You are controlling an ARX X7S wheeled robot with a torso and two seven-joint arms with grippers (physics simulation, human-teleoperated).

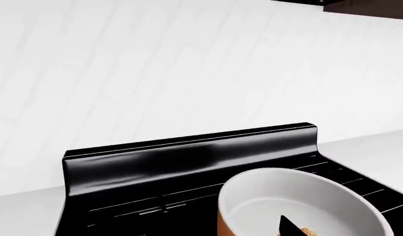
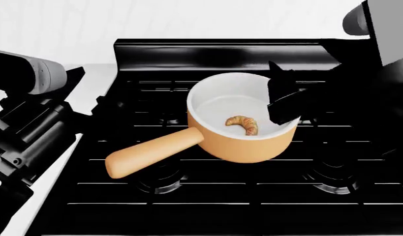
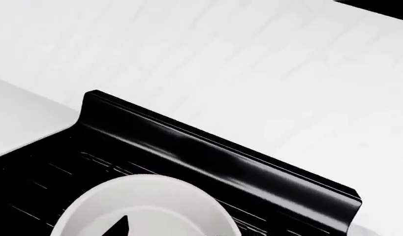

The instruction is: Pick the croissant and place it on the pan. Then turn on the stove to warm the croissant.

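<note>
Stove [image 2: 208,196]: We find a glossy black range filling most of the head view, grid grates across its top and a raised back panel at 12 o'clock. White wall behind. Knobs are not in view, so we cannot tell their setting.

Counter [image 2: 96,78]: We see a white strip at the stove's 9 o'clock side, partly hidden by the left arm.

Left arm [image 2: 24,123]: We note it at the 9 o'clock edge of the head view, well apart from the pan. Its gripper is visible in the head view; the left wrist view shows only a dark tip near the pan's rim, so we cannot tell how far it is open.

Right gripper [image 2: 283,101]: We see black fingers at the pan's 3 o'clock rim, reaching over the white interior. They hold nothing we can see; the croissant lies apart from them. The gap between the fingers is not legible, so we cannot tell the opening.

Pan [image 2: 244,147]: We record an orange-tan saucepan, white inside, upright on the grates near the centre of the stove. Its long handle points to 8 o'clock.

Croissant [image 2: 244,124]: We find it lying on the pan's white floor, towards the 6 o'clock wall, curved and golden-brown, touching no gripper.
</note>
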